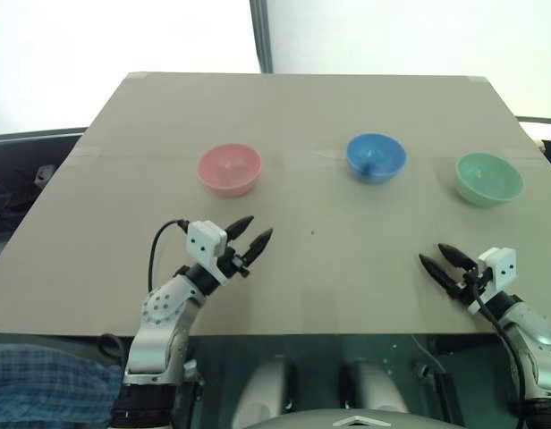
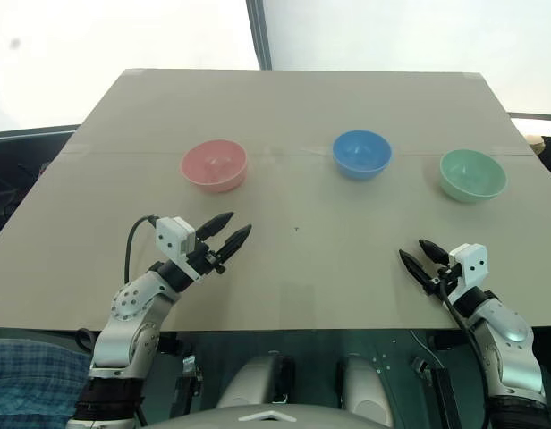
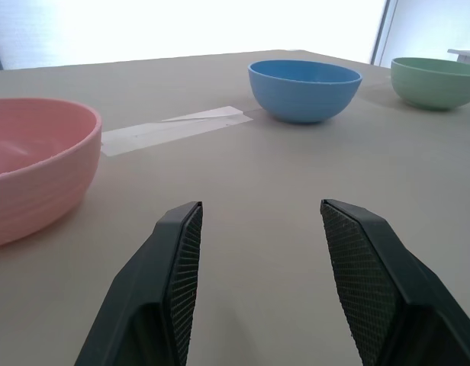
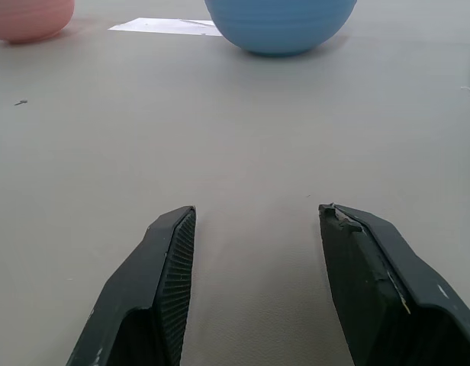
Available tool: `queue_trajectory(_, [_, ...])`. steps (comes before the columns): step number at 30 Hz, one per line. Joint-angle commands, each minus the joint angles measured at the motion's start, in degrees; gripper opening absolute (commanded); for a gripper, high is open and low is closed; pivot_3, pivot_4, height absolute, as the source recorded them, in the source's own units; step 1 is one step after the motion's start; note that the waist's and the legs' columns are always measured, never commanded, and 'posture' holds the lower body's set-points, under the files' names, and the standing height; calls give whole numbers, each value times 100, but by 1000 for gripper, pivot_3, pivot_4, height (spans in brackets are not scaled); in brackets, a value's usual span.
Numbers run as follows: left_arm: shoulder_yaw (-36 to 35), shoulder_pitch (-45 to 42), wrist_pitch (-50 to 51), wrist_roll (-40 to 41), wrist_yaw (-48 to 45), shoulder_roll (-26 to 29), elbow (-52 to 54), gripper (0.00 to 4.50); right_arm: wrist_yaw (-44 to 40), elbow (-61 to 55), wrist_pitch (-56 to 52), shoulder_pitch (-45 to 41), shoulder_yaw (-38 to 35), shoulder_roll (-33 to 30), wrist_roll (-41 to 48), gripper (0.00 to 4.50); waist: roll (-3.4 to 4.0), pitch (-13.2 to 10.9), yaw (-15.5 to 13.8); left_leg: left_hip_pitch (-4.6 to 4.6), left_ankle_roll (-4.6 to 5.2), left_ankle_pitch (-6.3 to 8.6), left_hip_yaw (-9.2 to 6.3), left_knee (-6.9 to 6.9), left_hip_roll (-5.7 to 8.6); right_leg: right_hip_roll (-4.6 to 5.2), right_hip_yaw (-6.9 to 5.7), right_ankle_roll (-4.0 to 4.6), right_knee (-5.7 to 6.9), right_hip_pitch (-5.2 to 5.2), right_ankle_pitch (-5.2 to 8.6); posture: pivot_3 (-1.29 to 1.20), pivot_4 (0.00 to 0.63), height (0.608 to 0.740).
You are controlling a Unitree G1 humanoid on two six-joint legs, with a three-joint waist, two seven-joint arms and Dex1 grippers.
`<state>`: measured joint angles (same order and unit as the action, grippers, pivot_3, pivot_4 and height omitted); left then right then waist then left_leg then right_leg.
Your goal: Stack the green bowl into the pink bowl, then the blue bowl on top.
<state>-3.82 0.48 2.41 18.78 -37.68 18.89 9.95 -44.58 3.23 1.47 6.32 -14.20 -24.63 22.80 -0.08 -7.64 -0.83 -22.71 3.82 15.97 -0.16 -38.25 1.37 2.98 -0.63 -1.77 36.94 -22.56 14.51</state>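
Left eye view: your pink bowl [image 1: 229, 170], blue bowl [image 1: 376, 157] and green bowl [image 1: 488, 178] sit apart in a row mid-tabletop [image 1: 302, 286]. Left jaws [image 1: 249, 234] and right jaws [image 1: 444, 261] hover part-open, empty, near the front edge.

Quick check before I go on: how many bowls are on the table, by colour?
pink bowl: 1
blue bowl: 1
green bowl: 1
Total: 3 bowls, all standing apart on the table, none stacked yet.
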Motion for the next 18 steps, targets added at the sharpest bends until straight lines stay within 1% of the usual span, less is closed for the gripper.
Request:
queue_trajectory(1, [49, -80, -159, 21, -7, -22, 129, 2612, -68, -40, 118, 26, -114, -70, 73, 2708, 0, 0, 0, 0, 0, 0, 0, 0, 0, 0, 0, 0, 0, 0, 0, 0, 150, 740])
queue_trajectory(18, [136, -95, -221, -9, 19, -28, 89, 2612, -147, -88, 69, 27, -47, -90, 17, 2708, 0, 0, 0, 0, 0, 0, 0, 0, 0, 0, 0, 0, 0, 0, 0, 0, 150, 740])
